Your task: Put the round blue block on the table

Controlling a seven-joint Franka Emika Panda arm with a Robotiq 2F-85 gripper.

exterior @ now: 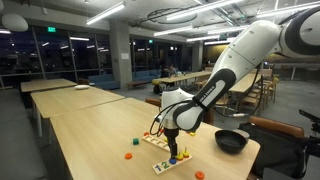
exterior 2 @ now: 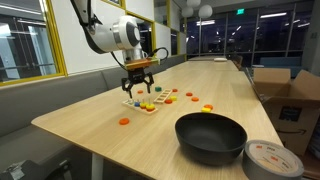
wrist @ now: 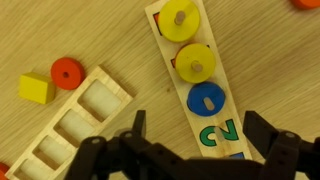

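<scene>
In the wrist view the round blue block [wrist: 207,98] sits on a peg of a narrow wooden board [wrist: 224,112], below two yellow round pieces [wrist: 180,22] and above a painted green 2 [wrist: 217,132]. My gripper [wrist: 196,128] is open and empty, hovering right over the board, its fingers either side of the painted green 2 just below the blue block. In both exterior views the gripper [exterior: 173,136] [exterior 2: 139,82] hangs just above the toy boards on the pale light-wood table [exterior: 90,135] [exterior 2: 110,120].
A second wooden board with empty square holes [wrist: 75,125] lies beside the first. An orange disc [wrist: 67,72] and a yellow cube [wrist: 36,89] lie loose on the table. A black bowl [exterior 2: 210,135] [exterior: 231,141] and a tape roll [exterior 2: 272,158] stand near the table's end.
</scene>
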